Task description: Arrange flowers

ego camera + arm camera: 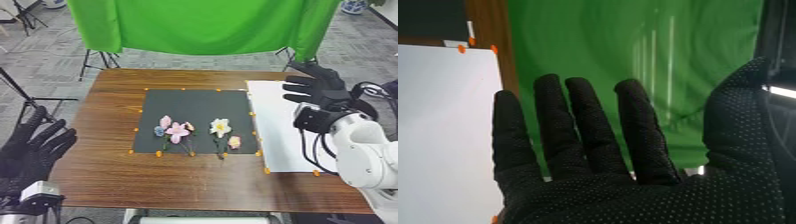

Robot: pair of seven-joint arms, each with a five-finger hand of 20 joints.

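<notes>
Risks of a Crowded Grasp

I have the right hand point(330, 94) open and empty, its fingers extended near the white sheet point(274, 130); the left hand point(34, 156), also open and empty, is at the table's point(107, 182) left edge. On the dark mat point(191, 102), 1 white flower point(220, 126) lies just beside 1 small yellow-pink flower point(234, 142), right of a pink flower point(177, 131). Closely packed stems could make my grasp drag a neighbour; thick gloved fingers might crush petals.

flowers point(178, 131) (pink, white) on black mat
</notes>
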